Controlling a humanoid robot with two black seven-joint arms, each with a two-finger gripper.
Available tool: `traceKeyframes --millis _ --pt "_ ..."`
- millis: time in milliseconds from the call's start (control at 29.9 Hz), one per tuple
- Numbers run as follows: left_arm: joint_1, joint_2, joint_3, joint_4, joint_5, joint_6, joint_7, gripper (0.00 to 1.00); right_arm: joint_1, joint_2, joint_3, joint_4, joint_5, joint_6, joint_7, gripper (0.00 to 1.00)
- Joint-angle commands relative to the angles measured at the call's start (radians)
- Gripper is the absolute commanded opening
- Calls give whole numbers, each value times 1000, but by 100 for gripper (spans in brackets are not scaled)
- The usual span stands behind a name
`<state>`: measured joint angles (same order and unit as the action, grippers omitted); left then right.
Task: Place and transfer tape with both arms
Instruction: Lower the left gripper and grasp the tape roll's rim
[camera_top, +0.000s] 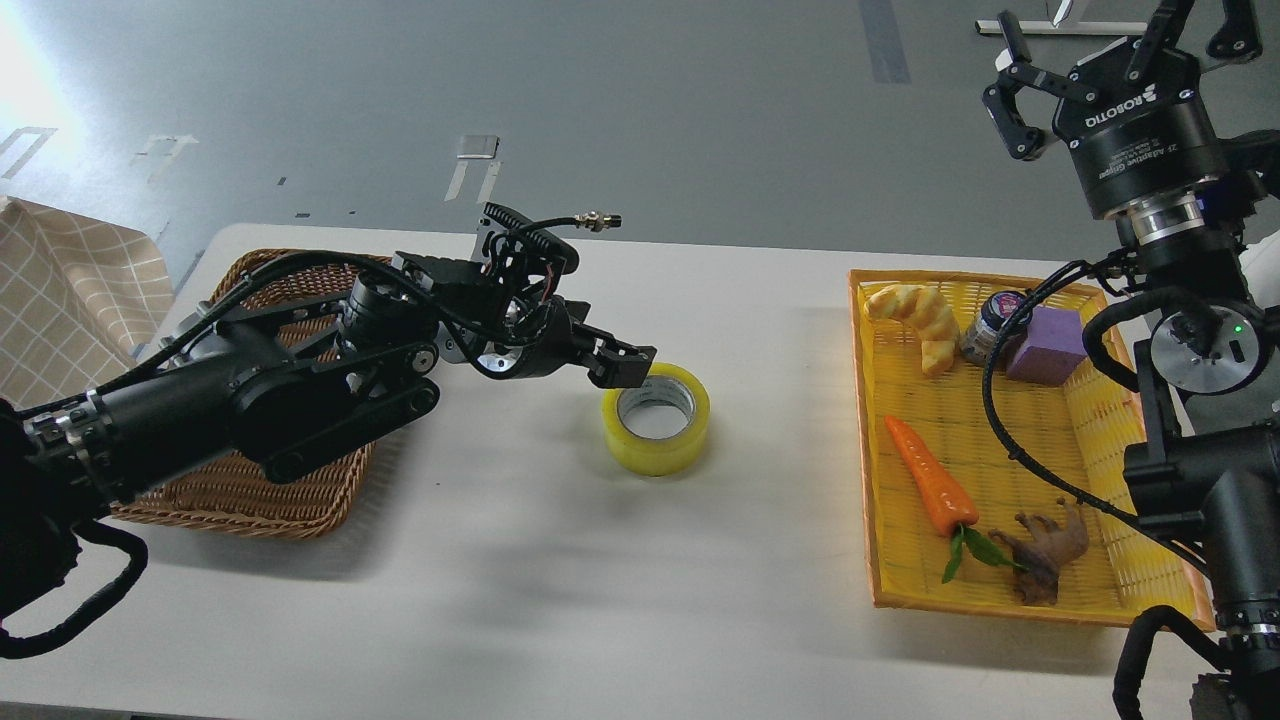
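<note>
- My wicker basket (250, 500) sat at the desk's (560, 600) left, holding nothing I could see.
- My left gripper (632, 365) reached the tape's (657, 432) near-left rim; I could not tell whether its fingers had closed.
- The tape lay flat mid-desk, so I judged the transfer to be about half done, with the basket leg remaining.
- My right gripper (1090, 50) hung raised, fingers apart, above the yellow tray (870, 500).
</note>
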<state>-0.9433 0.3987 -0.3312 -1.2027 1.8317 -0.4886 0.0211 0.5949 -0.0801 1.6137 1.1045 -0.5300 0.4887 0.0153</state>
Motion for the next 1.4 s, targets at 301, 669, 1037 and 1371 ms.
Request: traceKeyframes --millis 301,669,1037,1371 --pt "6 -72 8 66 -15 0 0 97 -1 0 0 -2 -1 0 0 100" --pt "4 -116 4 115 -20 0 3 97 -1 -1 0 -3 -1 0 0 100" --pt "21 -158 11 215 -20 0 2 93 -7 -1 0 -3 -1 0 0 100" --pt "24 -167 15 223 -15 0 2 81 -10 0 0 -2 -1 0 0 100"
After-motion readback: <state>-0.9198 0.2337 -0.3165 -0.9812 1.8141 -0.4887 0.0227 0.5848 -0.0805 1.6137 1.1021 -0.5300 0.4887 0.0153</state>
